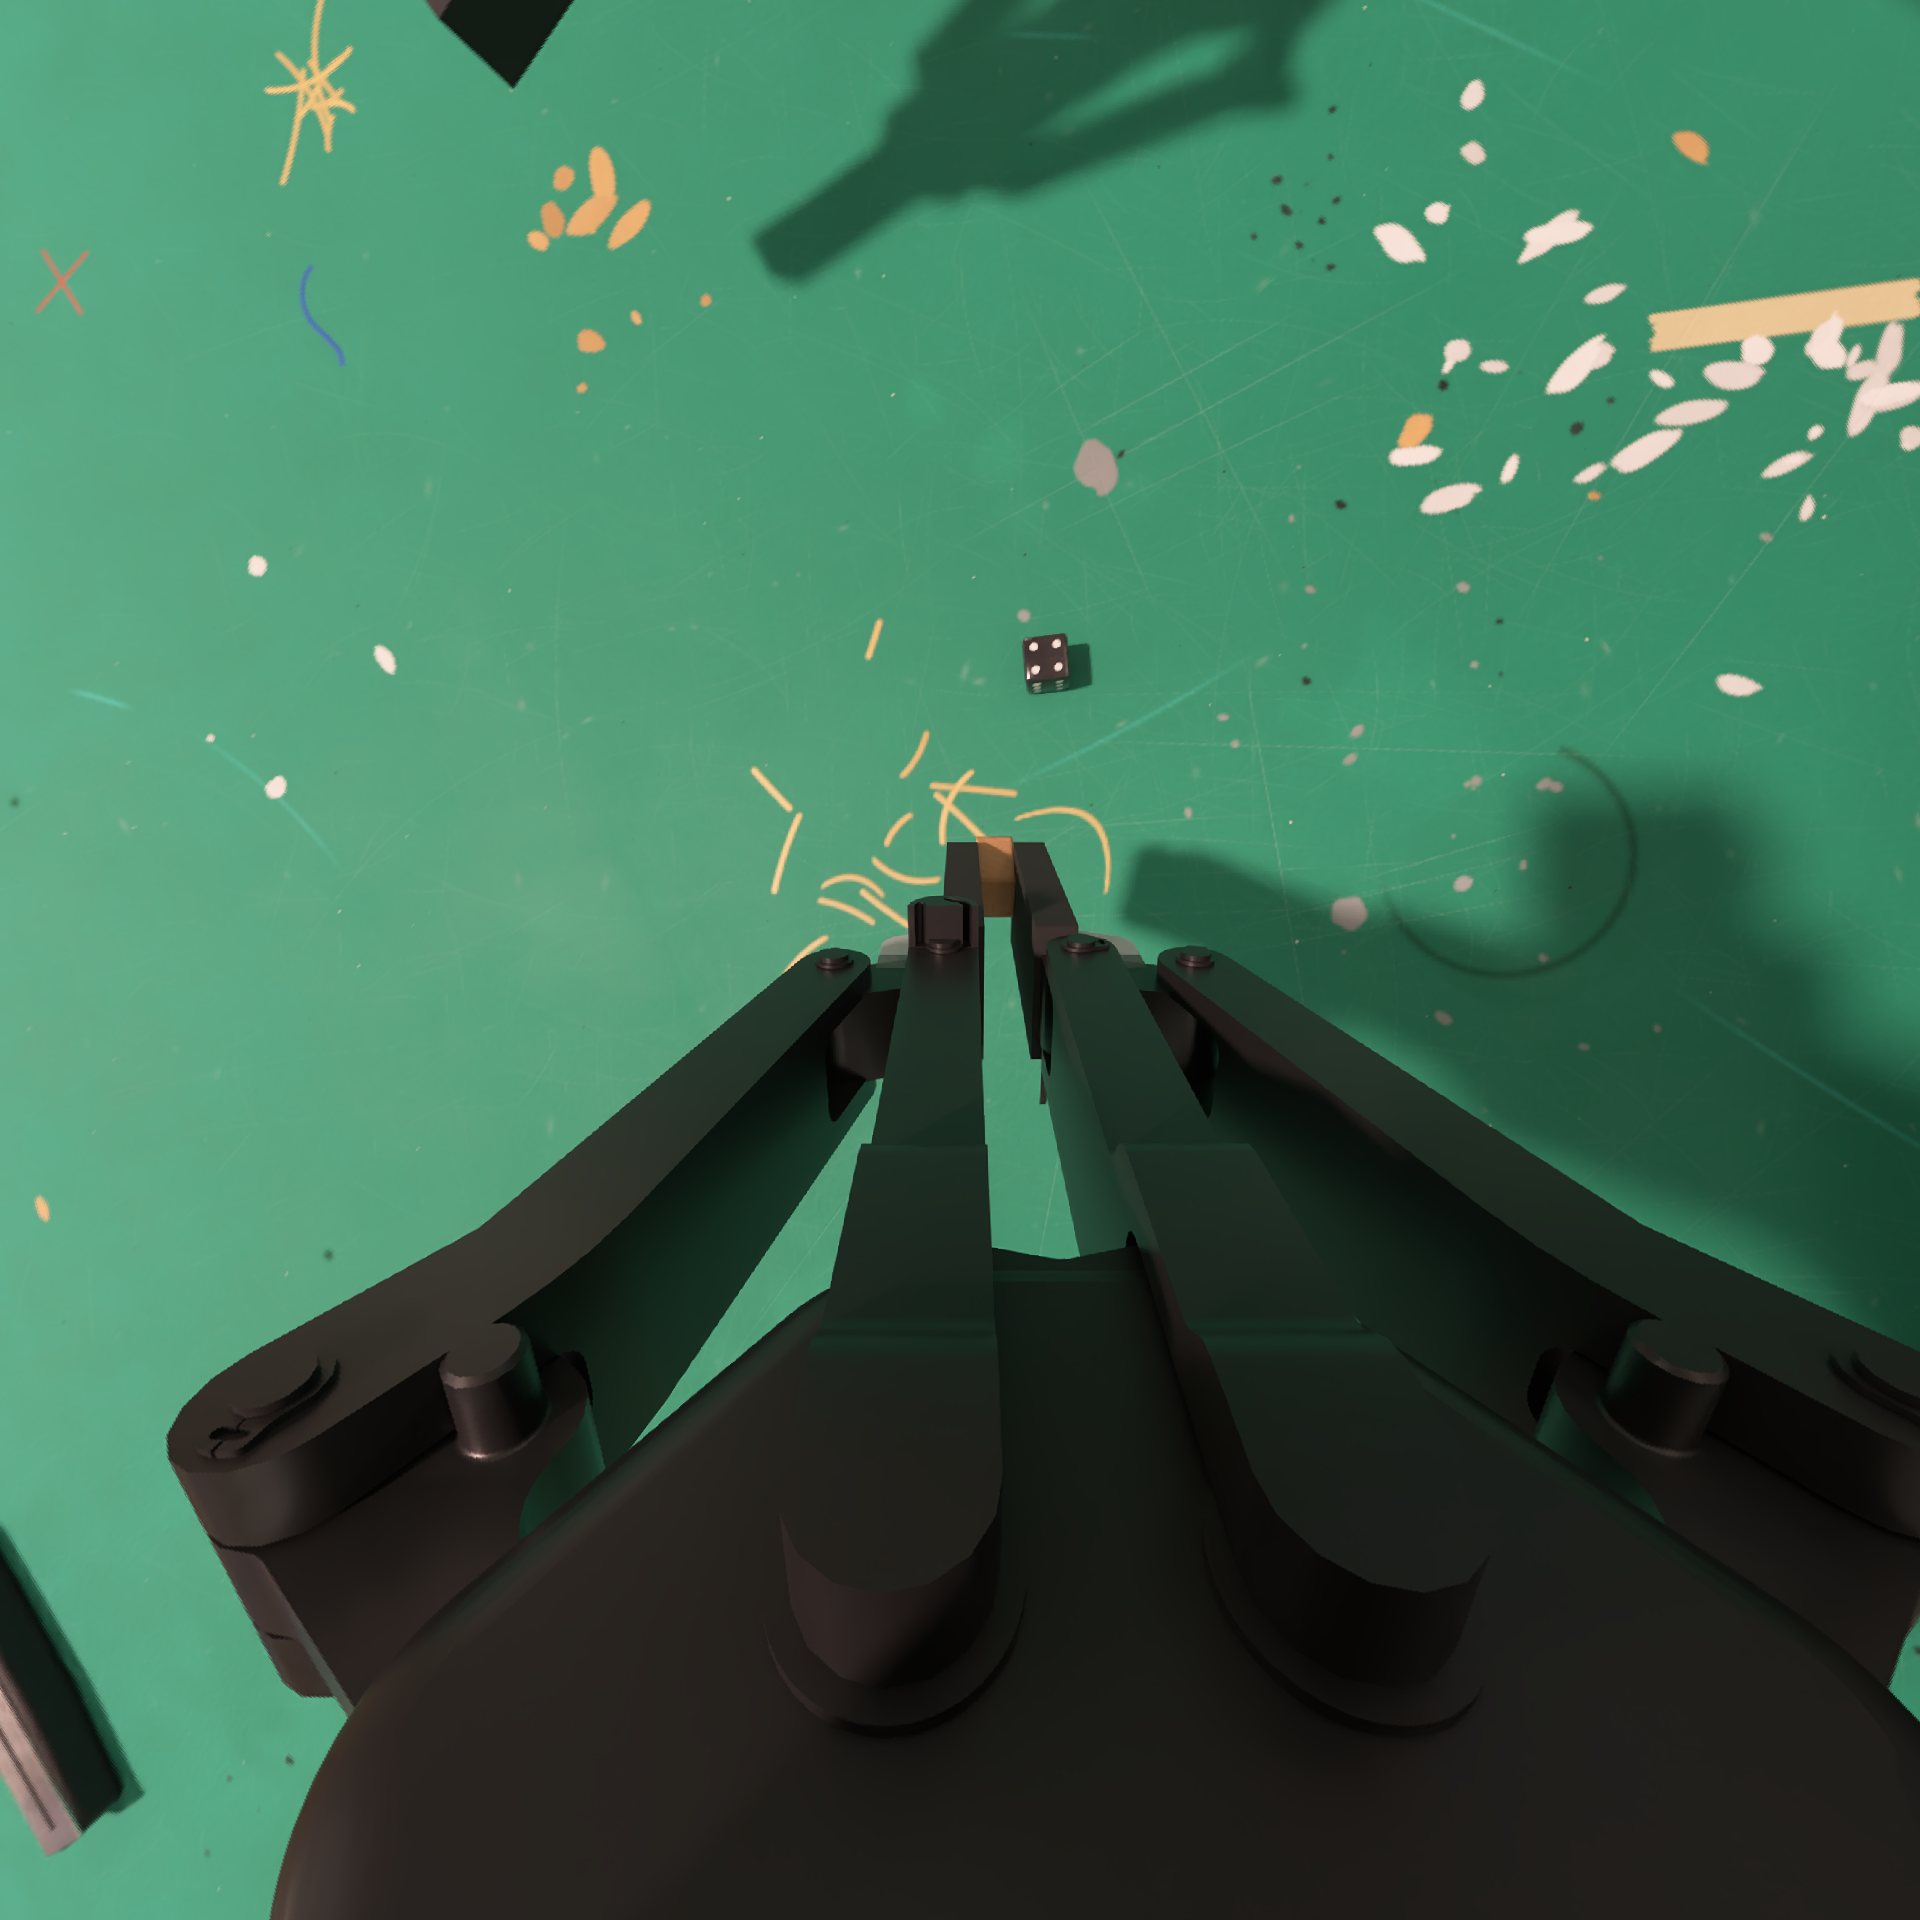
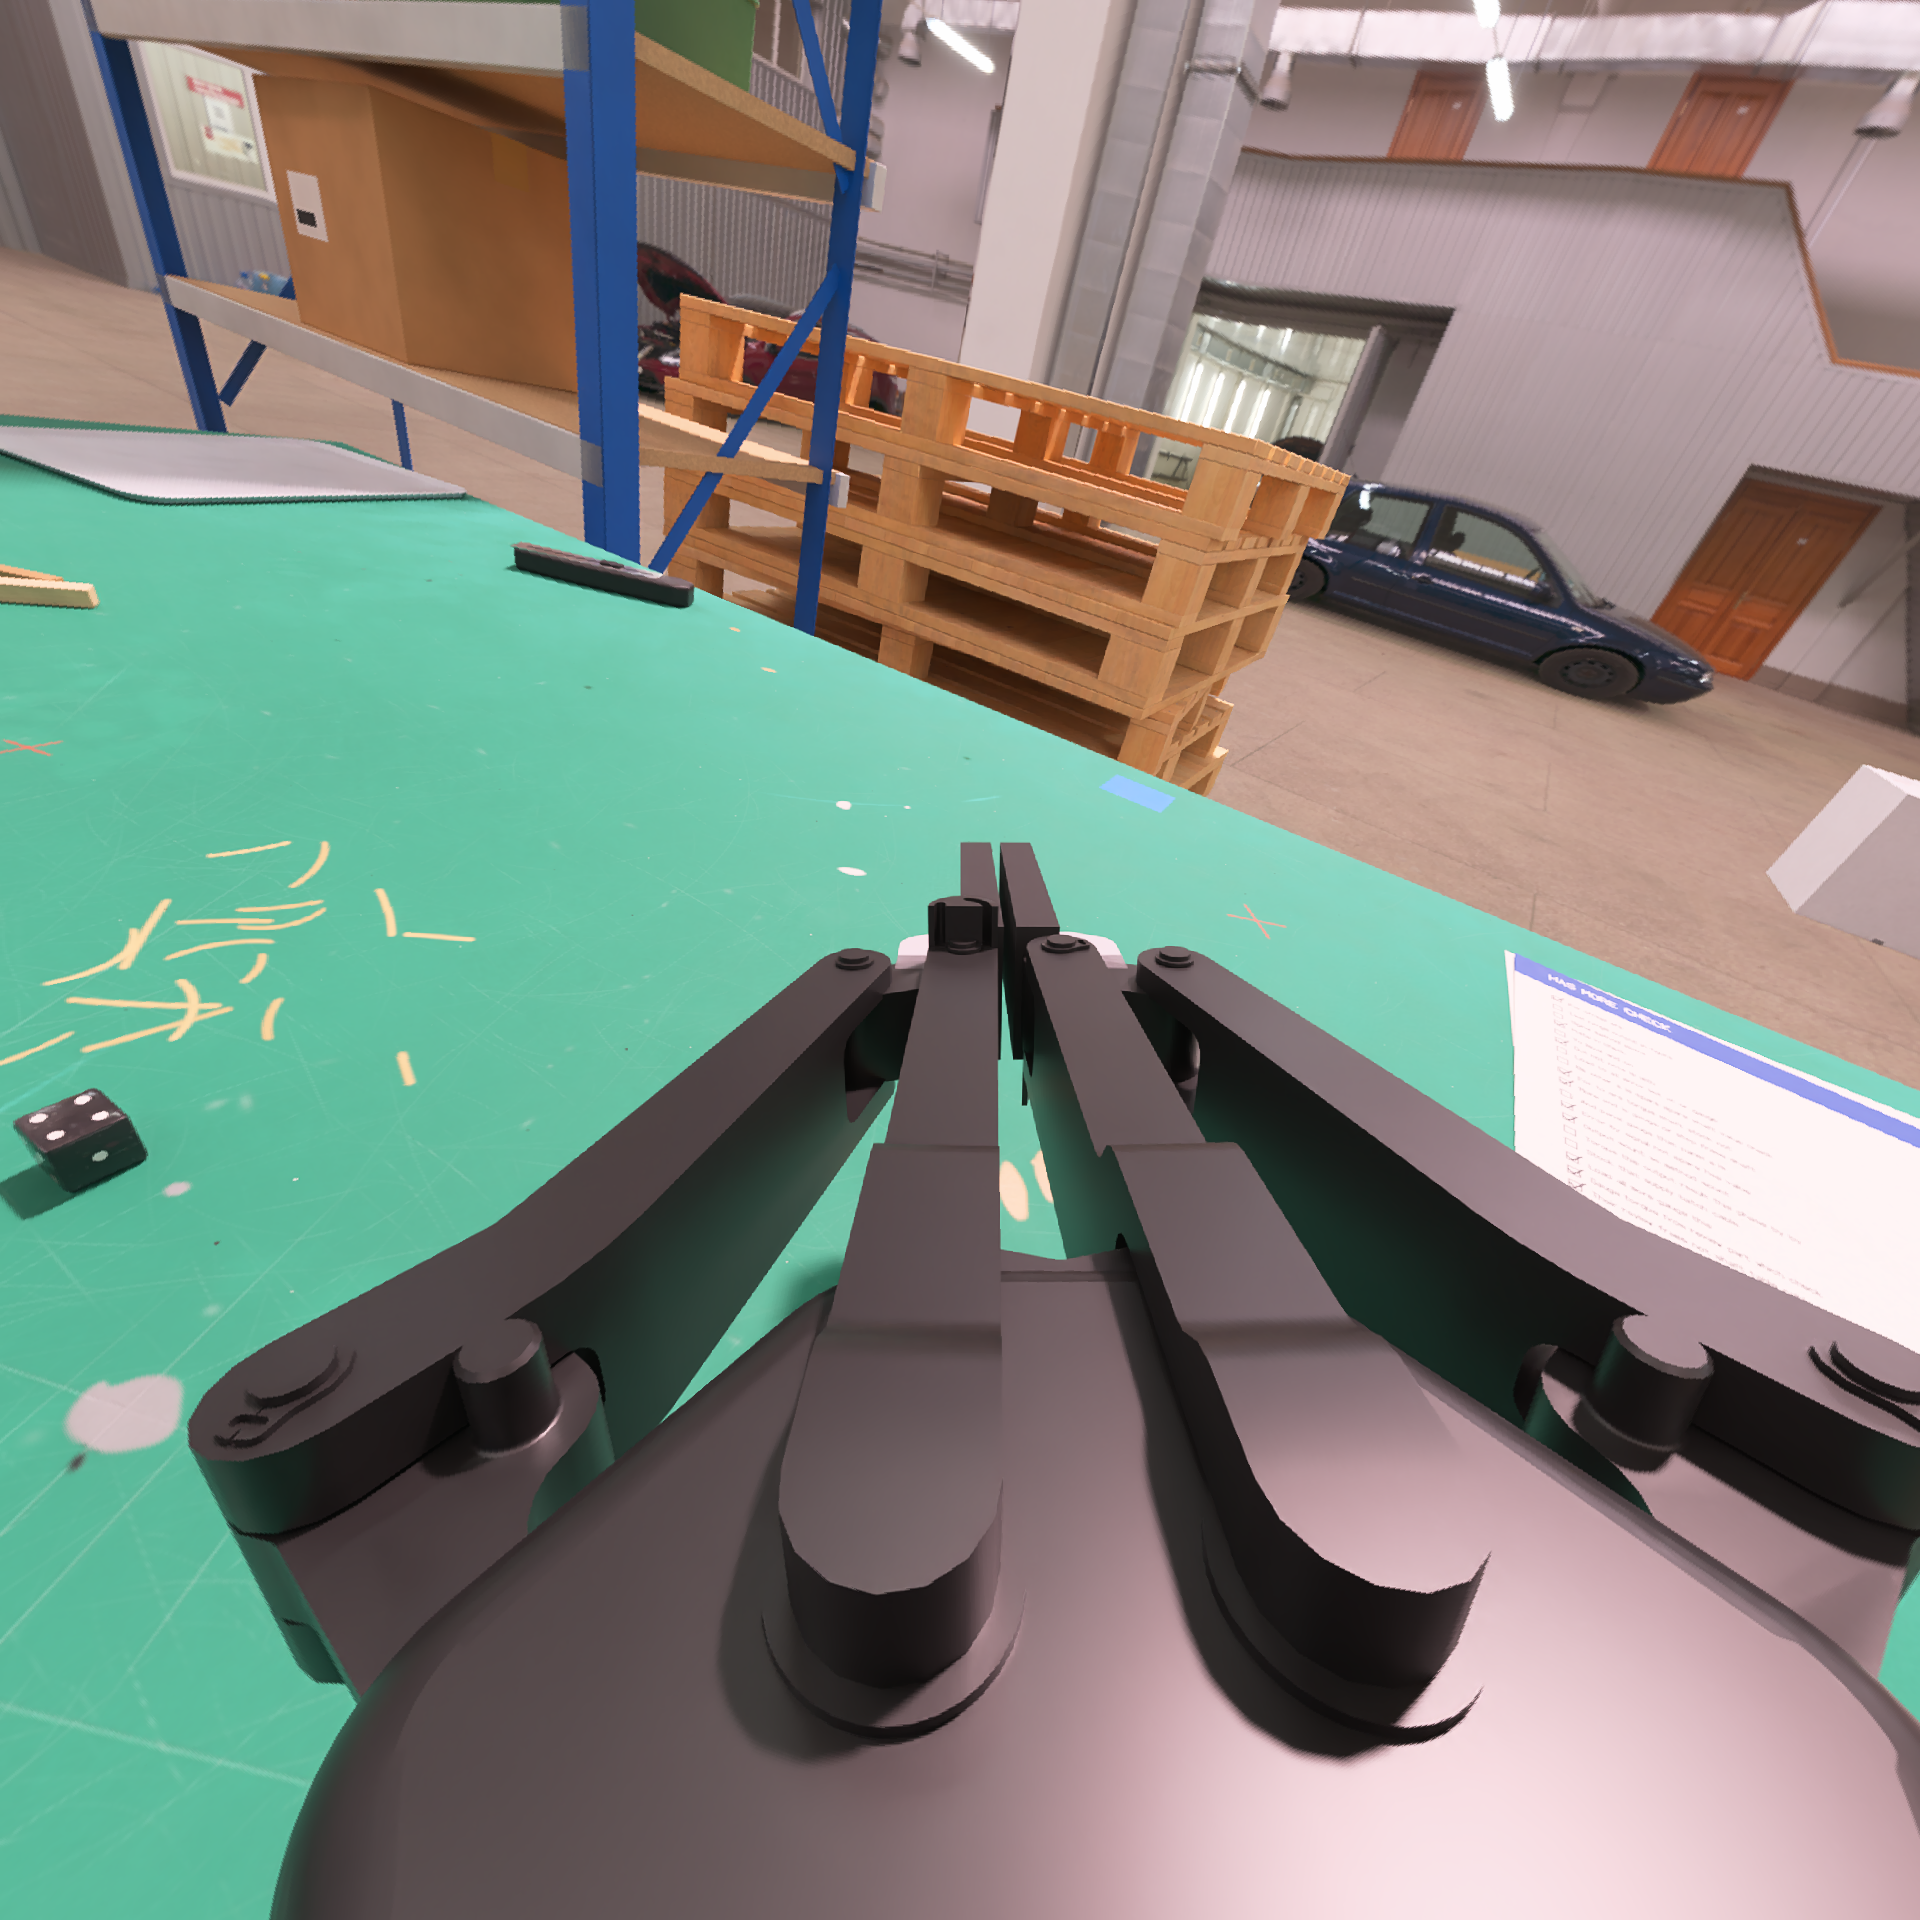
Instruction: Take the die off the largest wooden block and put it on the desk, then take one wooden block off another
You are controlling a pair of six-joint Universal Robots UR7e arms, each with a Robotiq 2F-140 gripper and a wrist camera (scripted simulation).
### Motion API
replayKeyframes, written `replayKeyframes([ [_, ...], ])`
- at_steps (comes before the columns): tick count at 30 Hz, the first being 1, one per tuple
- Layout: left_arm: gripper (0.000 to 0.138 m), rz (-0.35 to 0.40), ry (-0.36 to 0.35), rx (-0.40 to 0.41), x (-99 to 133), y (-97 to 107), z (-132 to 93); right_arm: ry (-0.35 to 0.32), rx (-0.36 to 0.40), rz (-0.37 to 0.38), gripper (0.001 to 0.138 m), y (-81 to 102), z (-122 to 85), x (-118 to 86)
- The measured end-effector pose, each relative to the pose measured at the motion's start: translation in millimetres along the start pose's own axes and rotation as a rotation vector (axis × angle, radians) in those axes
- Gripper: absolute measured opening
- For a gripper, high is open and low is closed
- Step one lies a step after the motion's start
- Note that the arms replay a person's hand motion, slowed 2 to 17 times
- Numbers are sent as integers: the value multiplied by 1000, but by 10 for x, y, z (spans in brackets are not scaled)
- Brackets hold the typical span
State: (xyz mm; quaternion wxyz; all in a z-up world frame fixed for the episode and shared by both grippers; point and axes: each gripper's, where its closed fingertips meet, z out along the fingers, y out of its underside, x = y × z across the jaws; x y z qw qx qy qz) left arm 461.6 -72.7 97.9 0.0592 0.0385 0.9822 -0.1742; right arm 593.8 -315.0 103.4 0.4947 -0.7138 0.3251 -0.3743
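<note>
The small black die with white pips (image 1: pixel 1045 662) sat flat on the green desk mat (image 1: pixel 520 935), four-pip face up, clear of any block; cubic, so no long axis. The left gripper (image 1: pixel 995 878) pointed down at the mat, jaws nearly together and clamped on a small tan wooden block (image 1: pixel 995 883), mostly hidden between the fingers; its axis could not be told. The right gripper (image 2: pixel 995 883) was fully closed and empty, the die (image 2: pixel 80 1138) to its left.
</note>
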Motion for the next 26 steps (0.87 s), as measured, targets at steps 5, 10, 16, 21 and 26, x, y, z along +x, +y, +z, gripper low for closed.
replayKeyframes([
  [5, 9, 16, 19, 3, 72, -117, 131, -2, -1, -2, 2, 2, 1, -6],
  [10, 9, 29, 33, 7, 133, -226, 258, -4, -1, -5, 2, 3, 2, -12],
  [16, 9, 37, 52, 14, 200, -348, 398, -7, -1, -8, 2, 2, 2, -18],
  [21, 9, 39, 72, 19, 251, -439, 503, -10, -1, -10, 2, 1, 1, -24],
  [26, 9, 39, 84, 22, 280, -511, 598, -13, -1, -12, 2, -1, 0, -30],
])
